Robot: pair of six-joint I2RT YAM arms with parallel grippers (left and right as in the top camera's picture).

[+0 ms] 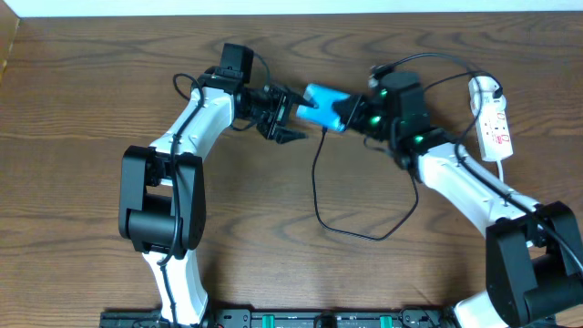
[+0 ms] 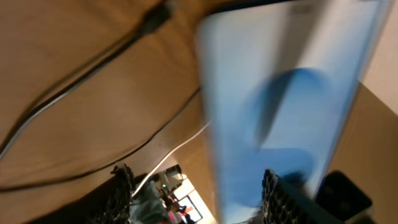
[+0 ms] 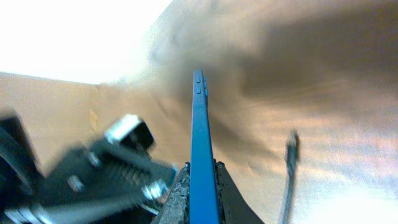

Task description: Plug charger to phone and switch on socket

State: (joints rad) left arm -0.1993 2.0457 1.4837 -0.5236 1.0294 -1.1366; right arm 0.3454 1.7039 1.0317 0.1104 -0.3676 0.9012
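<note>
Right tool gripping phone by one end, seemingly holding it just above desk. Phone's long axis pointing across at left tool, which is gaping wide and empty at phone's free end. Charger tip lying on desk just below phone, between tools. Free left tool looking better placed to fetch it. Socket sitting well apart, far right.

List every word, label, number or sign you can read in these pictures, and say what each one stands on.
None can be read in any view.
phone: anything on its blue screen is too small from overhead and blurred in the left wrist view; the right wrist view shows only its edge.
power strip: small red marks, too small to read.
</note>
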